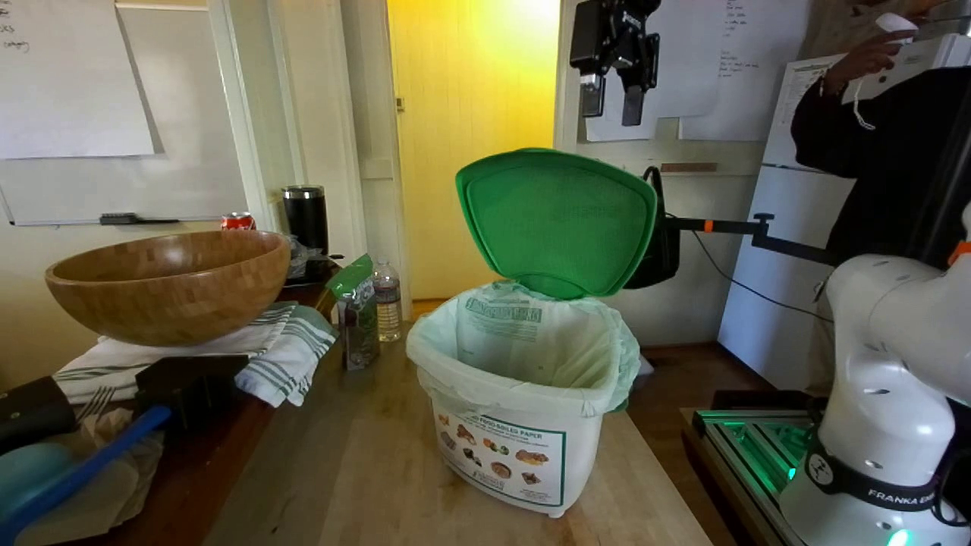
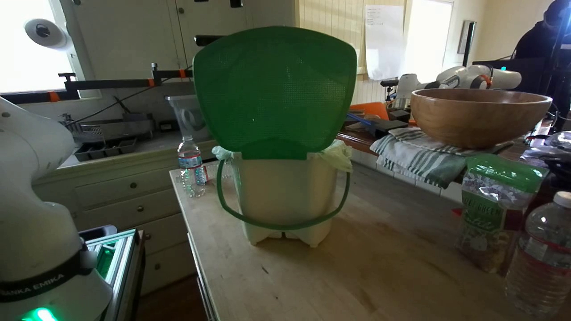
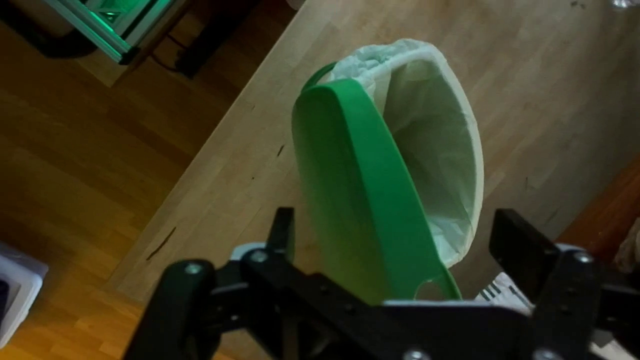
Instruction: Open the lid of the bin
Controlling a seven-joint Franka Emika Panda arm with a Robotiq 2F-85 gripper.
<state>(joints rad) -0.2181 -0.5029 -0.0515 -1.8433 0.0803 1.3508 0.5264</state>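
Lid point(image 1: 557, 220), green: standing raised at the rear rim of the bin point(image 1: 508, 447). Bin, white, bag-lined: on the worktop point(image 2: 379, 267), near the edge towards the robot base point(image 1: 850, 516); interior partly lid-hidden in the wrist view. Gripper point(image 1: 613, 105): above the lid, fingers point(image 3: 520, 245) spread wide; in an exterior view, two dark tips point(image 2: 236, 3) cut by the top border, probably these. Person point(image 1: 903, 152): cut off by the border.

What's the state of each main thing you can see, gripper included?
Bin: upright, lined, uncovered
Lid: open, raised
Handle: hanging down
Gripper: open, holding nothing
Wooden bowl: upright, on a striped towel
Green-topped bag: standing; sealed or not, unclear
Water bottle beside it: upright, capped
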